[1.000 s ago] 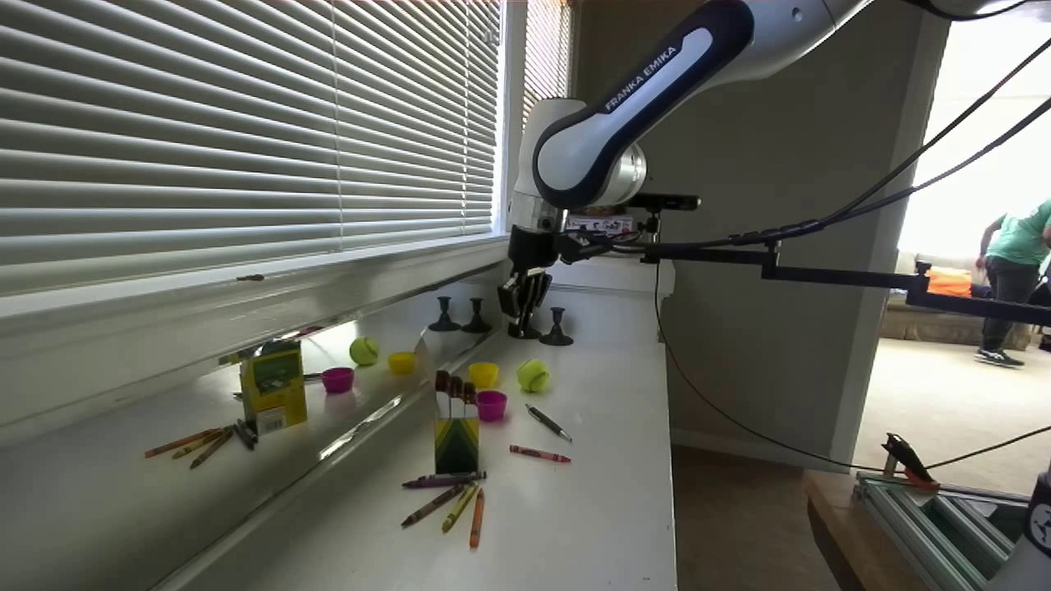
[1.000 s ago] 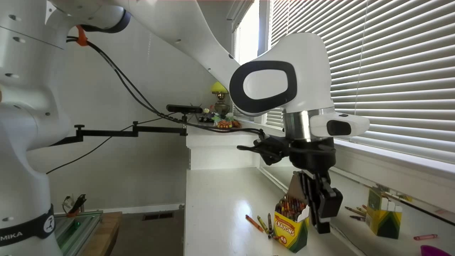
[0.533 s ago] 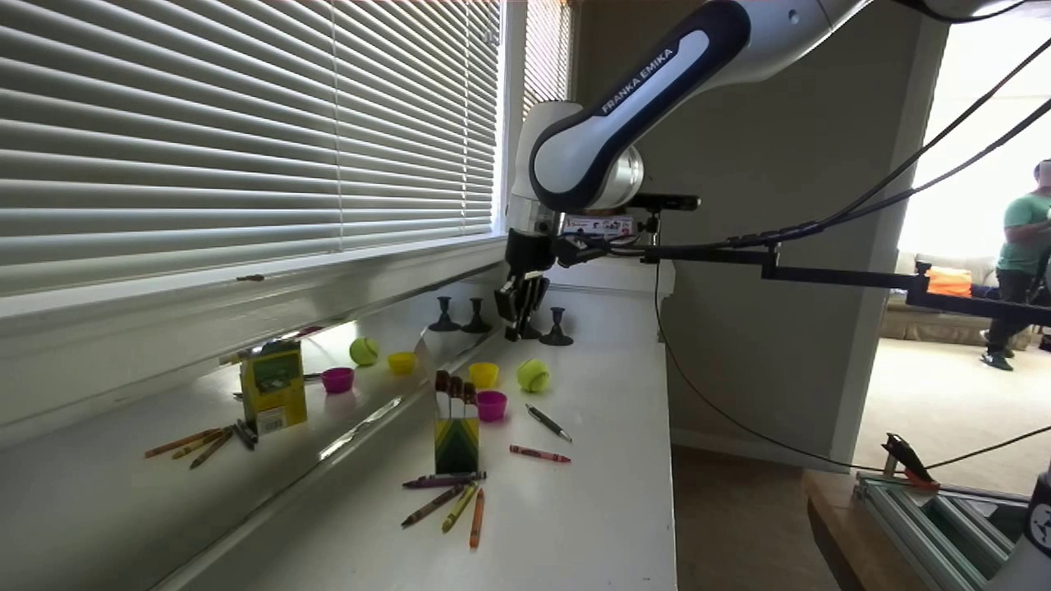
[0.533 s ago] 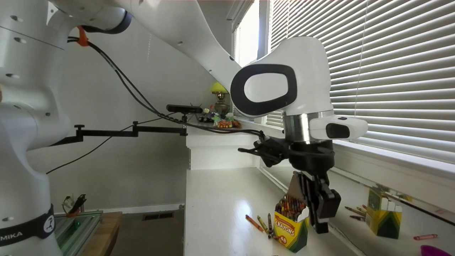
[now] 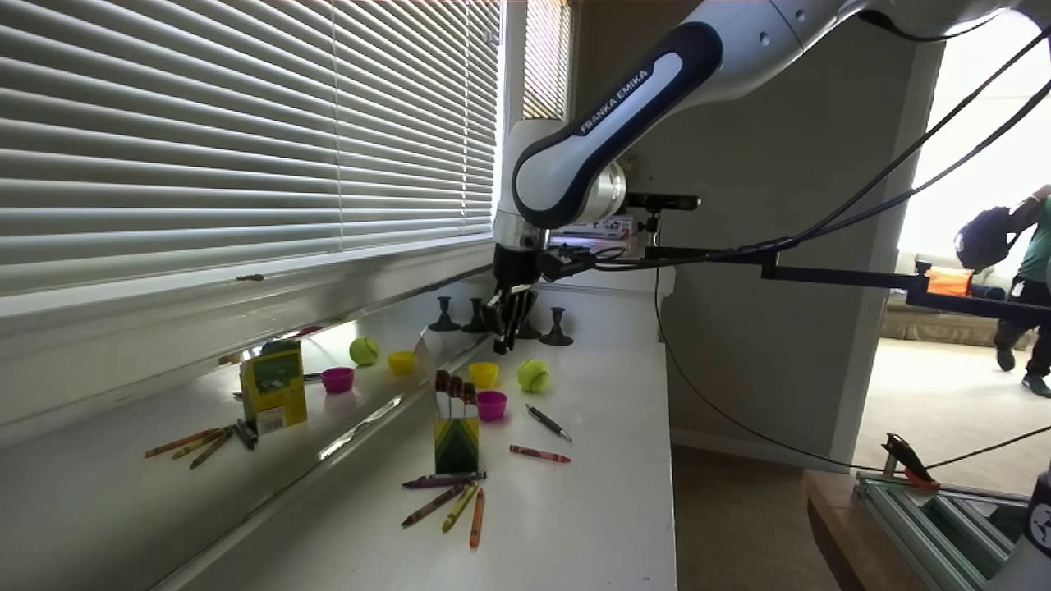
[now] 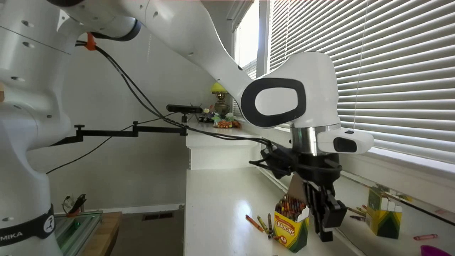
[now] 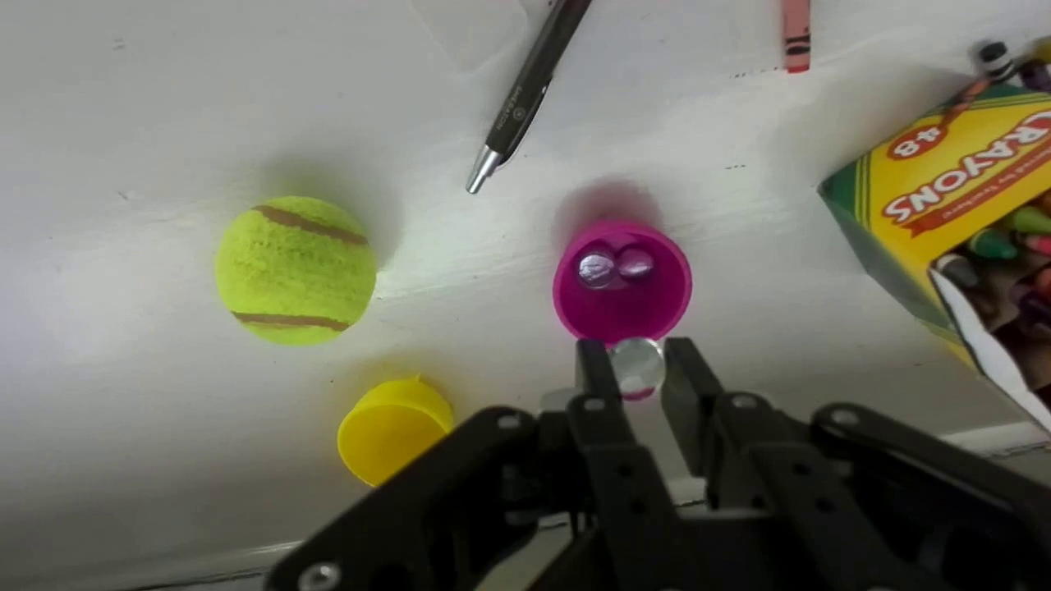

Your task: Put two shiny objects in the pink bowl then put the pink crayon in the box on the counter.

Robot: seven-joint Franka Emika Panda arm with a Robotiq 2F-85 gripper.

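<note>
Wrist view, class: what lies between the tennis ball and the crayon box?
The pink bowl, two shiny round pieces inside it, lies between the tennis ball and the crayon box in the wrist view.

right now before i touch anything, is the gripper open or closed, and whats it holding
Gripper: closed, holding a clear shiny bead, as the wrist view shows.

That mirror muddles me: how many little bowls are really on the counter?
2: the pink bowl, between the crayon box and tennis ball; the yellow bowl, nearer the mirror.
</note>
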